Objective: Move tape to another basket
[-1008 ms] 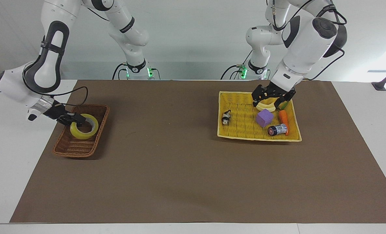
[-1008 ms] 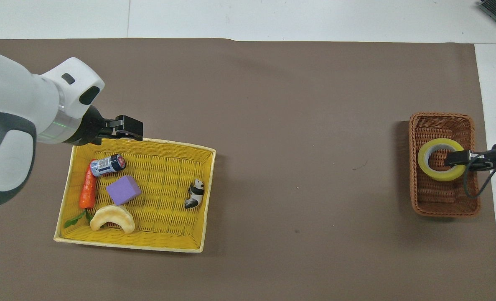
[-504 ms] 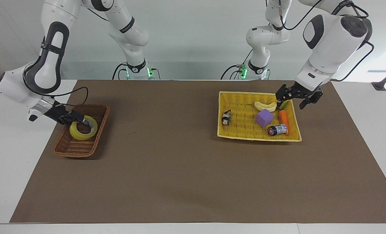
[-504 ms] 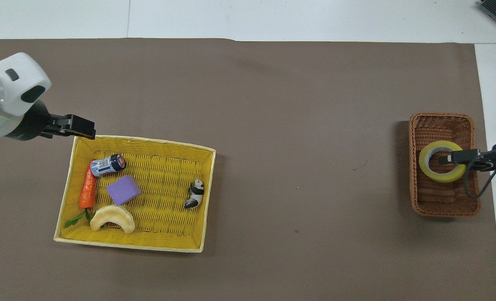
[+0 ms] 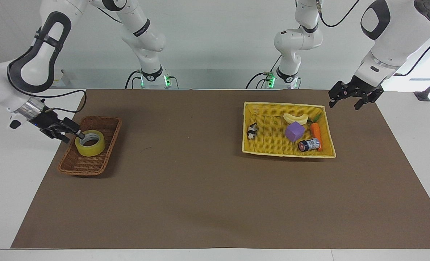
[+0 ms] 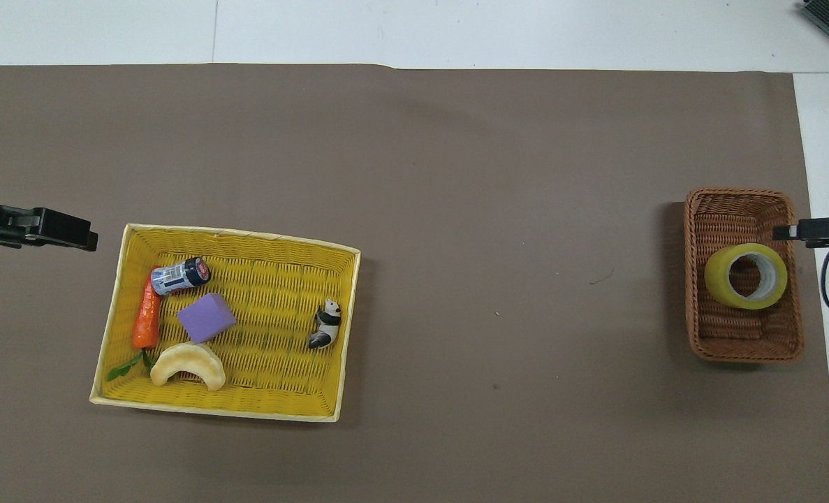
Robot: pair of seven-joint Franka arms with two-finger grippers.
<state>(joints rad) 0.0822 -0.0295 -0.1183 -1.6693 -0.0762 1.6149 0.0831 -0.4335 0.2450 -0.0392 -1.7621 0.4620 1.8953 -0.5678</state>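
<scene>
The yellow tape roll (image 5: 90, 143) lies flat in the brown wicker basket (image 5: 78, 167) at the right arm's end of the table; it also shows in the overhead view (image 6: 718, 279), inside the basket (image 6: 735, 347). My right gripper (image 5: 72, 136) is open and empty at the basket's rim, its tips well above the roll; in the overhead view the gripper (image 6: 781, 232) stands over the rim, apart from the tape. My left gripper (image 5: 344, 104) is open and empty, raised over the mat beside the yellow basket (image 5: 272, 152), and shows in the overhead view (image 6: 86, 241).
The yellow basket (image 6: 246, 412) holds a purple cube (image 6: 206, 318), a carrot (image 6: 146, 323), a small can (image 6: 179, 274), a panda figure (image 6: 325, 324) and a pale crescent-shaped piece (image 6: 187, 363). A brown mat (image 6: 491, 209) covers the table.
My right gripper let go of the tape and drew back to the basket's rim; the roll settled flat in the brown basket. My left gripper rose and moved off the yellow basket toward the table's end.
</scene>
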